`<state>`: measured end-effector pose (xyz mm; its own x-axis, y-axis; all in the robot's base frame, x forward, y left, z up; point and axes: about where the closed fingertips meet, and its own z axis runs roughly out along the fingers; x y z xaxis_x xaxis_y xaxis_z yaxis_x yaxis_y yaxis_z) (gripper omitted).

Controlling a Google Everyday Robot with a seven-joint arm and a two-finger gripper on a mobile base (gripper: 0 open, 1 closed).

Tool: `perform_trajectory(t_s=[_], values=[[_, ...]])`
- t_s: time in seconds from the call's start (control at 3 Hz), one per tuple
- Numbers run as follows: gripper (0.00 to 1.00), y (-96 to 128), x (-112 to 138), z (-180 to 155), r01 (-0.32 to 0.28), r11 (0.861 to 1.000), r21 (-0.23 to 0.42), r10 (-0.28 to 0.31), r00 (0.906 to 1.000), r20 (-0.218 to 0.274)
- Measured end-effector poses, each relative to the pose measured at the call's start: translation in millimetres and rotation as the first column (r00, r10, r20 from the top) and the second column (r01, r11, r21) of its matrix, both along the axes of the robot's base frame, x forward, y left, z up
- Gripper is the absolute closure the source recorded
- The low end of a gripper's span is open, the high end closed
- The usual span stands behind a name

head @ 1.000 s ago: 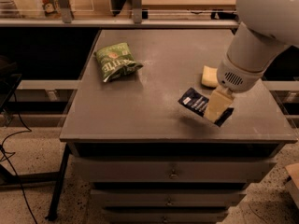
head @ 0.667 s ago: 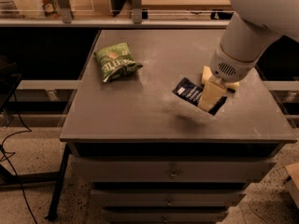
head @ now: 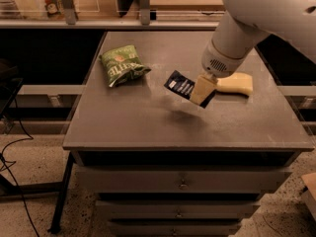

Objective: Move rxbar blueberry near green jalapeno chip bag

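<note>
Change: we see the gripper (head: 202,91) and its rxbar blueberry (head: 179,86) further left than a moment ago, closer to the green jalapeno chip bag (head: 122,64).
Grip: its fingers are clamped on the bar's right end, and the bar hangs tilted above the table (head: 148,127).
Textures: we note a flat dark wrapper, a wrinkled glossy bag and a pale spongy block (head: 237,83).
Count: one of each.

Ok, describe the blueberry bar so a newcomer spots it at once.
Over the grey table, right of centre, hangs the pincer of the white arm. Clamped in it, tilted, is the rxbar blueberry: flat, dark navy with white print, unlike the crinkled green chip bag and the pale yellow block.
</note>
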<state>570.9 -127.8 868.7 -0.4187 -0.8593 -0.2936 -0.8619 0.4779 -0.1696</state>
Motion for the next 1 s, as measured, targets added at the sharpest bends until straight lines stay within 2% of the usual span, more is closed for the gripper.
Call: perform_trajectory(t_s=[0.33, 1.0], values=[[1.00, 25, 17, -15, -0.042, 0.999, 0.017, 0.042, 0.9991, -0.006], [1.00, 83, 30, -51, -0.120, 0.992, 0.028, 0.121, 0.9908, -0.061]])
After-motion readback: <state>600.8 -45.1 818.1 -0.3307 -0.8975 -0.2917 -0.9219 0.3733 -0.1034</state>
